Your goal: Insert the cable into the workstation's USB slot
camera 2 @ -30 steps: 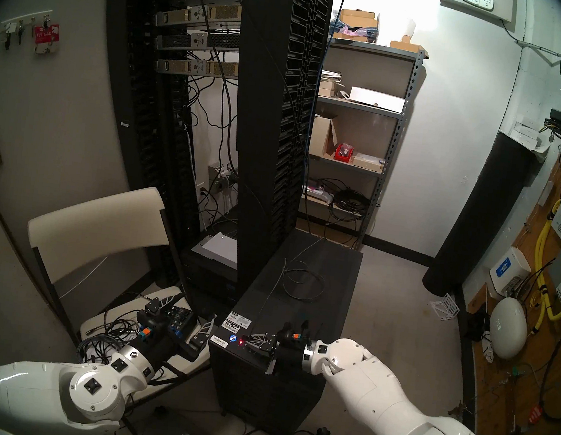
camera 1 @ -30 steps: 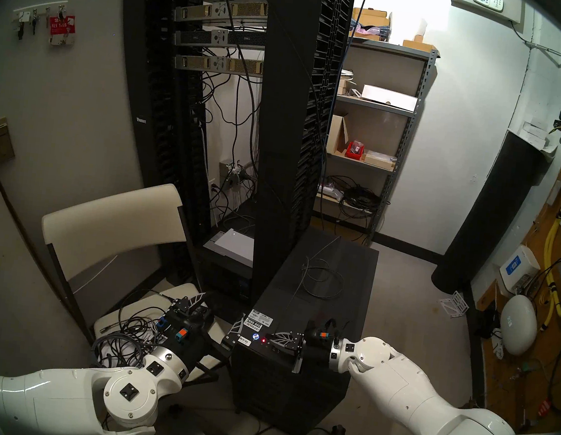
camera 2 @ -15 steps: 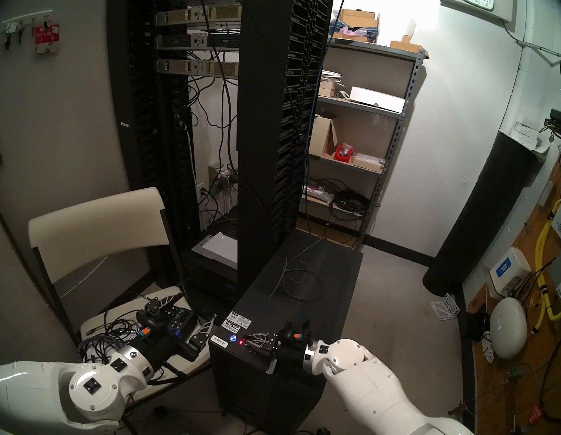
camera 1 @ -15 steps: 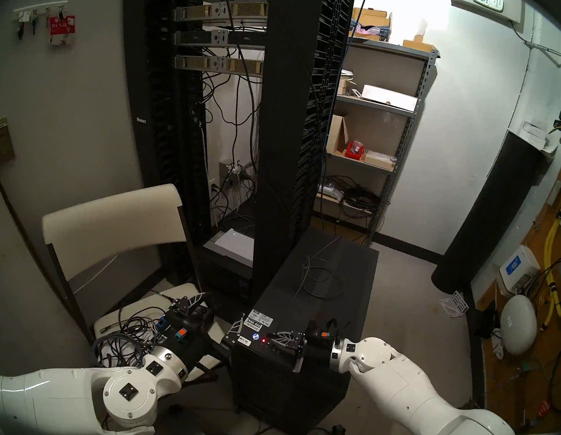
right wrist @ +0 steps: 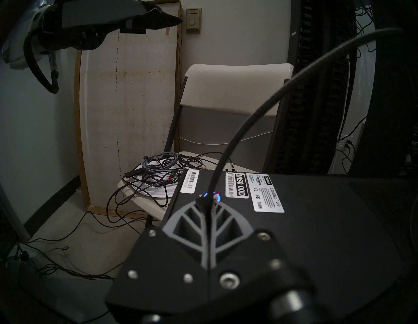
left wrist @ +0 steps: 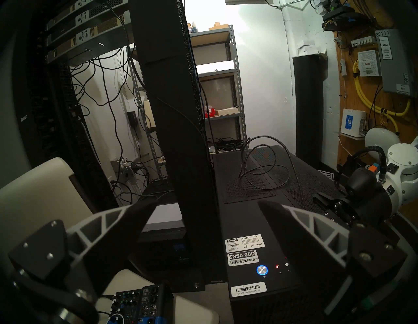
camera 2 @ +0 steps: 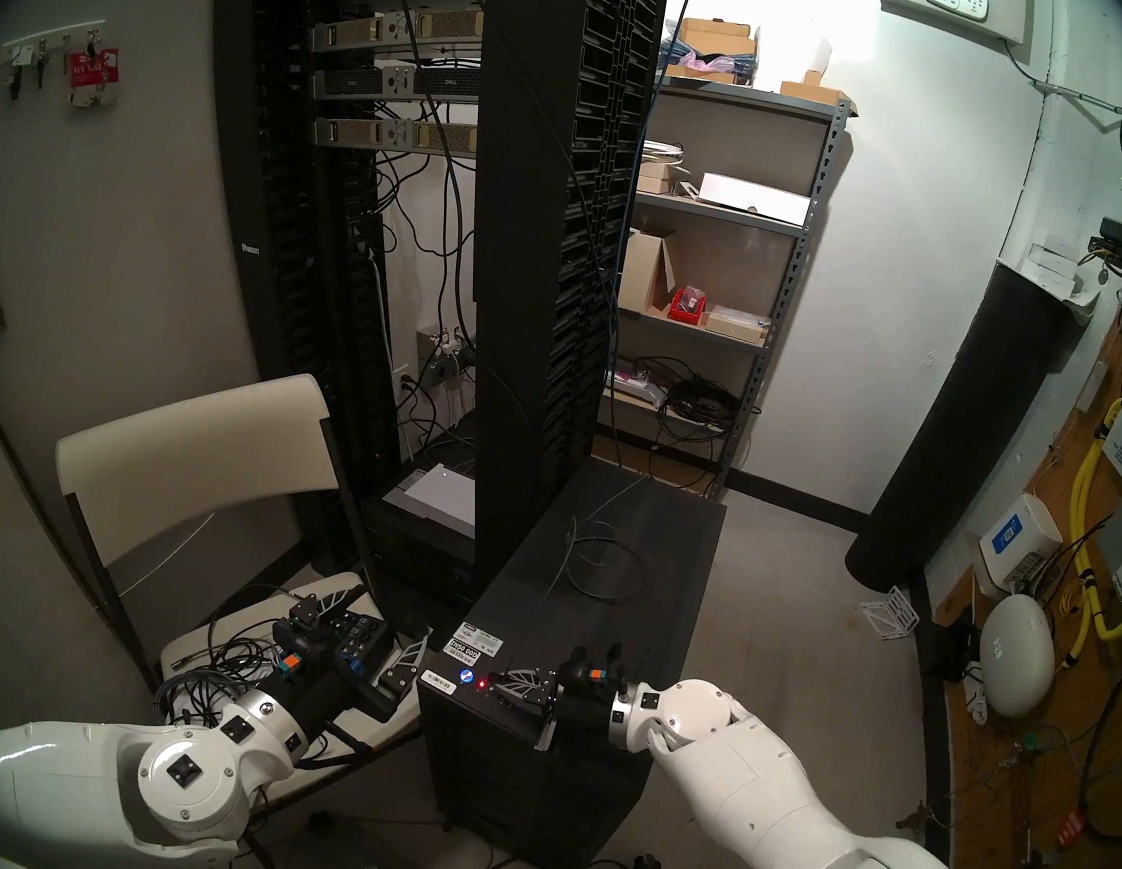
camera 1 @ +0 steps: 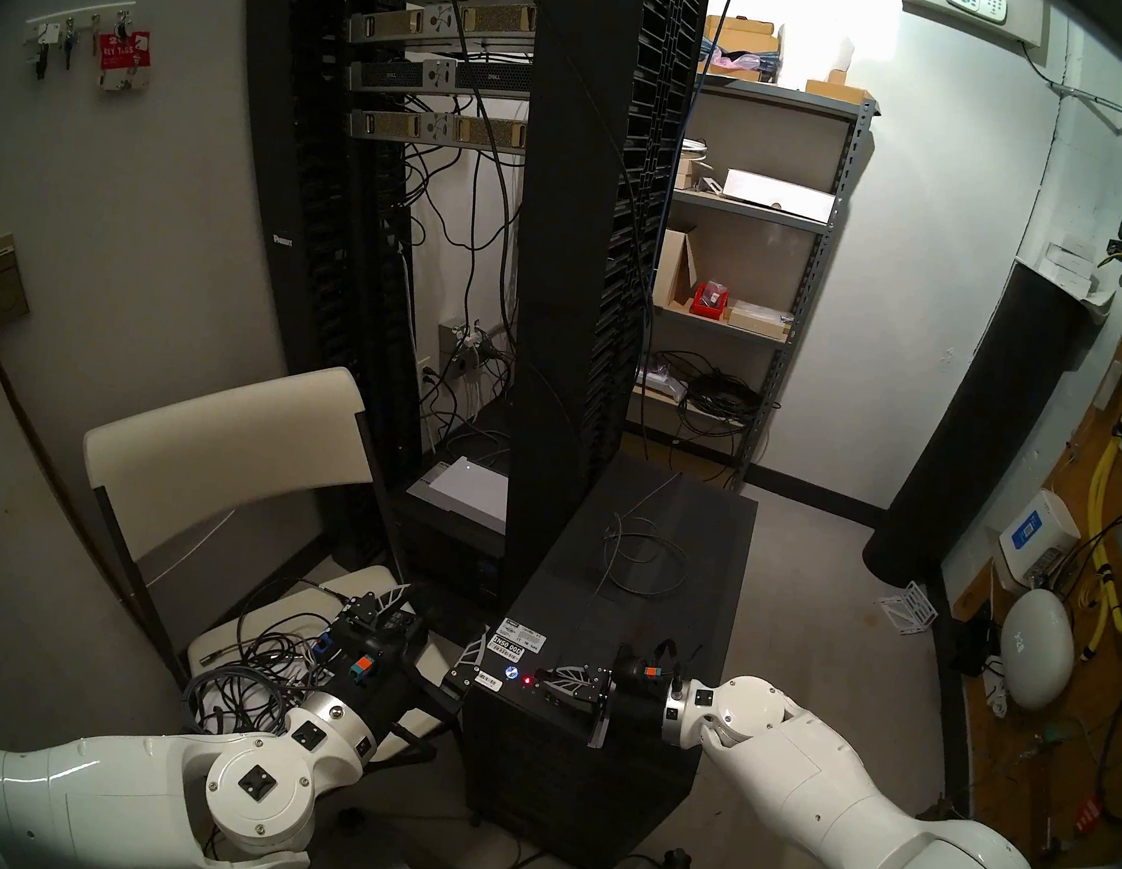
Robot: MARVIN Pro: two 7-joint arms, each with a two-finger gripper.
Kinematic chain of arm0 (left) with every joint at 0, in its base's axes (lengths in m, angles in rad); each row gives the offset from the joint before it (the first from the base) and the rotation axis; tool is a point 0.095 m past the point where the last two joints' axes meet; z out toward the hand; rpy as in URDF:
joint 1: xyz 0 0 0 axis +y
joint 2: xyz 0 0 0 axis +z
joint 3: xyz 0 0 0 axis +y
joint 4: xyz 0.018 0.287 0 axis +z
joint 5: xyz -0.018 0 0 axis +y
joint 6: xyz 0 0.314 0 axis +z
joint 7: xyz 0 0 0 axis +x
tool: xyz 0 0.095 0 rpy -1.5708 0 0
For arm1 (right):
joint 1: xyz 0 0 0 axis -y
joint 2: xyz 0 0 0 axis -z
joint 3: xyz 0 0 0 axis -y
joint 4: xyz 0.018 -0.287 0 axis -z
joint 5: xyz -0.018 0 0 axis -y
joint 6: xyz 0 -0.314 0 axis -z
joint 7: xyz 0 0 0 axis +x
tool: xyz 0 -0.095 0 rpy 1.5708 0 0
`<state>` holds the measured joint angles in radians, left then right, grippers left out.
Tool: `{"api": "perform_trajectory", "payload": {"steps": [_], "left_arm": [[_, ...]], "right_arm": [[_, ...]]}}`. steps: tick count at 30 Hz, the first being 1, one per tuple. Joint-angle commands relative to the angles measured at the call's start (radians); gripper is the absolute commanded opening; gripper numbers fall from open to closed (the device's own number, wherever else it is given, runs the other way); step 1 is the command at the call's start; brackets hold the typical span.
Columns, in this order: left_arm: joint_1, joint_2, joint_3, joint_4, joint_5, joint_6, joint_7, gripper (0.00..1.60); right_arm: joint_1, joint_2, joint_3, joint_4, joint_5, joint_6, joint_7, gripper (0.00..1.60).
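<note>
The right arm reaches in from the lower right of the head view, its forearm angled up and leftward, and lays the right gripper [camera 1: 541, 678] low over the near edge of the workstation [camera 1: 664, 609], pointing left and slightly downward. Its two fingers [right wrist: 192, 224] are pressed together with no gap, and the black USB plug [right wrist: 202, 201] is pinched at their tips. From the plug the cable [right wrist: 260, 113] rises in an arc up and to the right in the right wrist view; in the head view the thin grey cord runs along the tower's top to a loose loop [camera 1: 645, 558] lying on the far half of the lid. The plug sits right at the front strip of the case, just beside the red light [camera 1: 527, 680] and the blue-lit button [camera 1: 511, 672], with the white barcode sticker [camera 1: 506, 647] just beyond them. Whether the plug is already in a slot cannot be told.

The left arm comes in from the lower left, elbow bent, holding the left gripper [camera 1: 432, 625] nearly level above the seat of the white folding chair [camera 1: 223, 440], to the left of the tower. Its fingers [left wrist: 108, 224] stand wide apart and hold nothing. A heap of dark cords [camera 1: 252, 674] lies on the chair seat under that wrist, beside a small audio mixer [left wrist: 140, 305]. The tall black server rack [camera 1: 569, 215] rises behind the tower.
</note>
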<state>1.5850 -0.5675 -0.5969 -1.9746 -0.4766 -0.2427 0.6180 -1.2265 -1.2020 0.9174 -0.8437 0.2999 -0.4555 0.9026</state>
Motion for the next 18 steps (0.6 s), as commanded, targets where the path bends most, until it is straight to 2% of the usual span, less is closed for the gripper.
{"api": "perform_trajectory", "payload": {"steps": [1, 18], "left_arm": [[-0.004, 0.0, -0.005, -0.015, 0.002, -0.008, 0.001, 1.6], [-0.003, 0.005, -0.006, -0.024, 0.0, -0.005, 0.009, 1.6]], "right_arm": [[-0.004, 0.019, -0.012, -0.028, -0.019, 0.05, -0.004, 0.0], [0.013, 0.011, -0.038, -0.016, -0.051, 0.119, 0.006, 0.0]]}}
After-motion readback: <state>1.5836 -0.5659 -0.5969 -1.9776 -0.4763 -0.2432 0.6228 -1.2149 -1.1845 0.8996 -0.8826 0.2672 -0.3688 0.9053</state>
